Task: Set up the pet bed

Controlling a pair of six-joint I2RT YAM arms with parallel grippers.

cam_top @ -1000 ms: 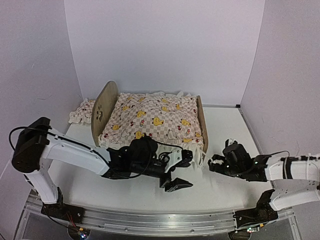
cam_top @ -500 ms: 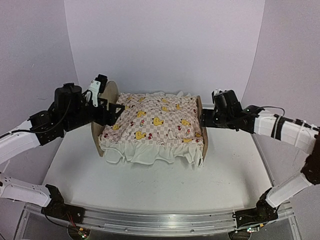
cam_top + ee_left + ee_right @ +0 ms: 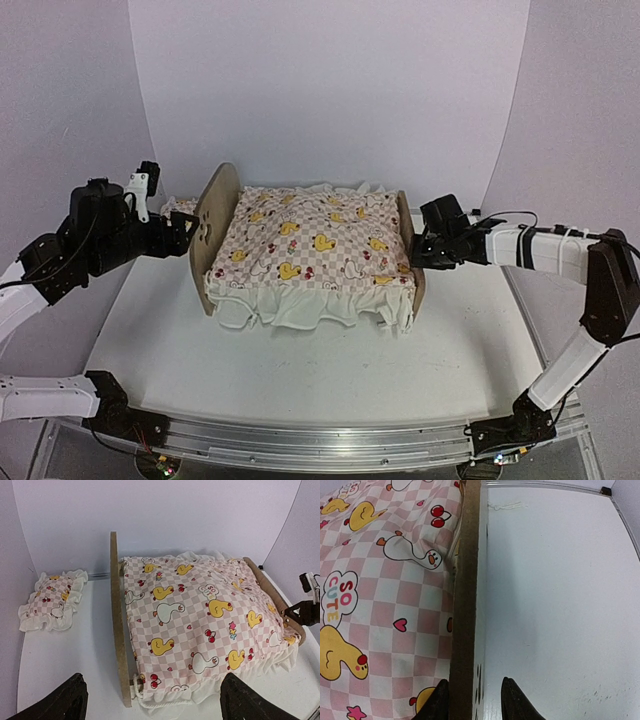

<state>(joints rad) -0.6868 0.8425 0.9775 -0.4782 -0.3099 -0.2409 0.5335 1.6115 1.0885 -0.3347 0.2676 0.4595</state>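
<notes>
At the pet bed [image 3: 466, 580], right gripper [image 3: 474, 681] straddles its edge

Light plywood pet bed [image 3: 203, 270], upright mid-counter [image 3: 300, 370], rounded headboard [image 3: 116, 620] left, footboard [image 3: 465, 580] right, checkered cover [image 3: 315, 240] draped on top

- On my feed the bed [image 3: 213, 225] frame is light plywood tan.
- Its cover [image 3: 310, 245] is pink-and-white check printed with yellow ducks, white geese, red cherries and small red hearts, and its ruffle is white.
- Left of the bed, the pillow [image 3: 52, 600] has the same check and print, with a white frill.
- Under the bed the table [image 3: 300, 370] is white; behind it the walls [image 3: 330, 90] look pale lilac.
</notes>
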